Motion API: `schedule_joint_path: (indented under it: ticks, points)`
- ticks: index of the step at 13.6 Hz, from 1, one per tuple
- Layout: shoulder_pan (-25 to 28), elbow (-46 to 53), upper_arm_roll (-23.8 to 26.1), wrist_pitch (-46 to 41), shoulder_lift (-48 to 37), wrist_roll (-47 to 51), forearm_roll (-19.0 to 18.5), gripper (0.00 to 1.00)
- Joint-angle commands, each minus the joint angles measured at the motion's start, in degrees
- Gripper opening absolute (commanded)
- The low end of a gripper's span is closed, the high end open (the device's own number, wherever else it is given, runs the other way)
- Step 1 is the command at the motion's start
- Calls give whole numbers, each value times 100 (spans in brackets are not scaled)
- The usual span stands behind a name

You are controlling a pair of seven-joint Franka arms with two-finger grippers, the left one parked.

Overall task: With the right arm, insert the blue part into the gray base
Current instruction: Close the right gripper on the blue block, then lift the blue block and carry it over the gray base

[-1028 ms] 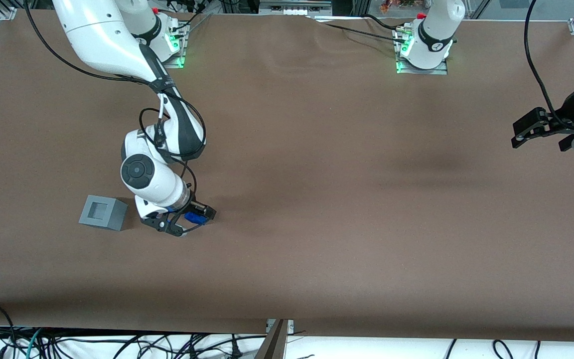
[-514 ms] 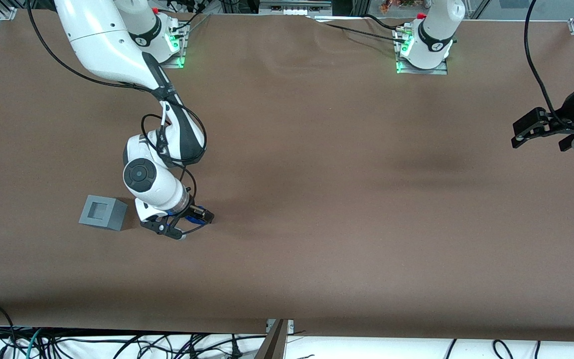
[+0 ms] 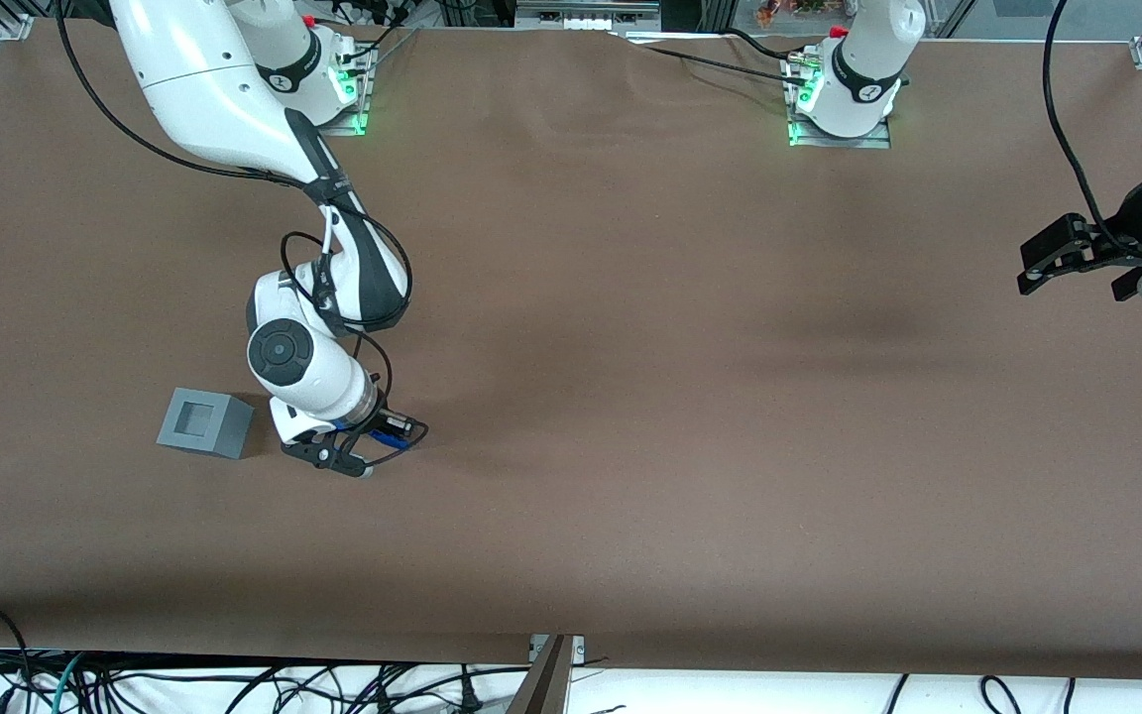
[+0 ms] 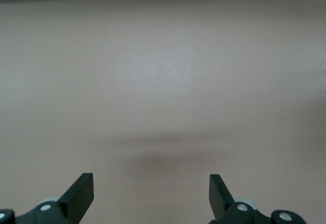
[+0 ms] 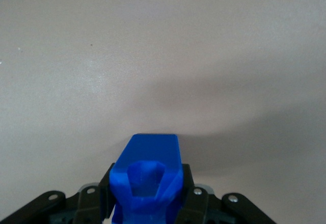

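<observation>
Looking down from the front camera, you see the right arm (image 3: 328,253) bent low over the brown table (image 3: 690,397), its gripper (image 3: 373,441) down close to the surface toward the working arm's end. The gripper is clenched on the blue part (image 3: 385,433), of which only a sliver of blue shows between the black fingers in this view. In the wrist camera you get the clearer record: the blue part (image 5: 147,175) sits between the two fingers (image 5: 196,203), pressed on both flanks, with a hollow in the face turned toward the camera and its flat end pointing out over bare table (image 5: 163,56). You cannot tell from either view whether the blue part is touching the table or held just clear of it; a soft shadow lies on the surface past its end. The gray base (image 3: 204,423) stands upright on the table just beside the gripper, farther toward the working arm's end and at about the same nearness to the front camera, with its square recess facing up. A gap of bare table separates the gray base from the wrist housing; nothing touches it. A thin black cable (image 3: 308,273) loops along the forearm above the wrist. The blue part is not in the recess.
</observation>
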Motion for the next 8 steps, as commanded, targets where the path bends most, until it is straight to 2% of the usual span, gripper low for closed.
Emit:
schedule_joint_path:
  ticks: [1,4,6,8]
  points:
    - [-71,74,-116,-1002,-630,-799,-56,7]
    - [-88,109,-852,-1927,-1177,-2625,-29,7]
    - [-97,109,-1415,-2157,-1291,-3681,32,7]
    - [-237,100,-1707,-2342,-1379,-4386,67,8]
